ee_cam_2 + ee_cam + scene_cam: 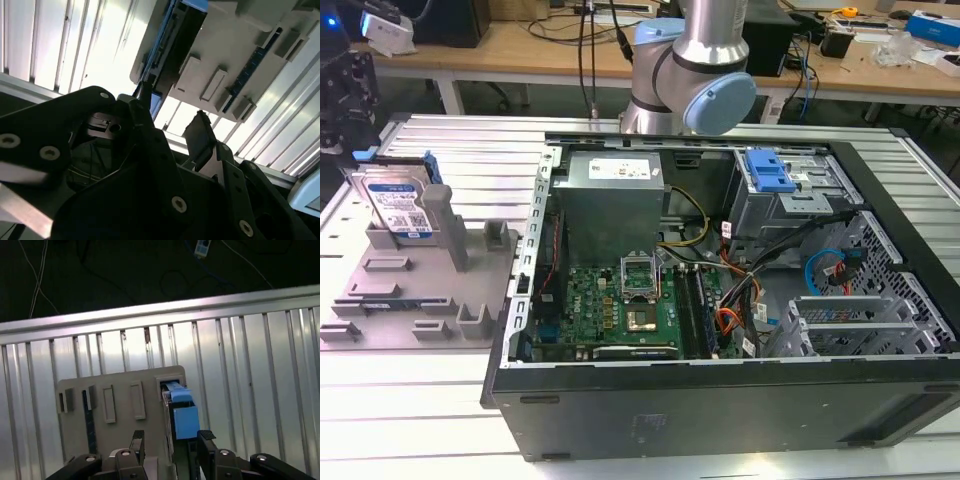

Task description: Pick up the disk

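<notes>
The disk (398, 205) stands on edge in a slot of the grey fixture plate (430, 300) at the exterior view's left, silver with a white-and-blue label and blue side rails. My black gripper (348, 110) hangs just above and behind it. In the first wrist view the disk (182, 412) appears edge-on with its blue rail facing the camera, and my gripper (170, 442) is open, one finger on each side of the disk's line and apart from it. In the second wrist view the gripper (171, 107) points at the disk's dark edge (175, 45).
An open computer case (720, 400) with motherboard, cables and a blue drive caddy (768, 170) fills the middle and the exterior view's right. Grey upright posts (450, 225) rise from the fixture beside the disk. The ribbed metal table (440, 420) lies underneath, with cluttered benches behind.
</notes>
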Robot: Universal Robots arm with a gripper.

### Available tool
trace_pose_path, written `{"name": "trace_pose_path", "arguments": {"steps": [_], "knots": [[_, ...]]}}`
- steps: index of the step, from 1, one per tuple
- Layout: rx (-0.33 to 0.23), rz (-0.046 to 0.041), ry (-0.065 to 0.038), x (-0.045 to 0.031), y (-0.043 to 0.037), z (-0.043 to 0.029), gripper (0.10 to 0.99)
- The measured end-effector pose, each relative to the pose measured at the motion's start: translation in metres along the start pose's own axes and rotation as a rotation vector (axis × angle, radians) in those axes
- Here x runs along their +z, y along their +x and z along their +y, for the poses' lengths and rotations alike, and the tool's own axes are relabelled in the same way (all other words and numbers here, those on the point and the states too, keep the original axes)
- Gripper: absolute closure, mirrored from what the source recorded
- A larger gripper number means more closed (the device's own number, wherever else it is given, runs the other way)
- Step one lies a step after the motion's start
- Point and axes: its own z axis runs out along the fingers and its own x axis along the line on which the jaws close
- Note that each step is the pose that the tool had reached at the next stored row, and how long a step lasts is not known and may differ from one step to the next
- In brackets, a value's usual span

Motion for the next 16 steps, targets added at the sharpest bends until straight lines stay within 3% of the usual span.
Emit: {"name": "trace_pose_path", "arguments": {"steps": [2, 5, 10, 16], "knots": [[-0.044, 0.0080, 0.001, 0.0000, -0.0023, 0.0005, 0.545], [-0.045, 0.0145, 0.002, 0.0000, -0.0032, 0.0008, 0.545], [-0.047, 0.0171, 0.008, 0.0007, -0.0214, 0.0061, 0.545], [-0.072, 0.0197, 0.009, 0.0068, -0.0208, 0.0125, 0.545]]}}
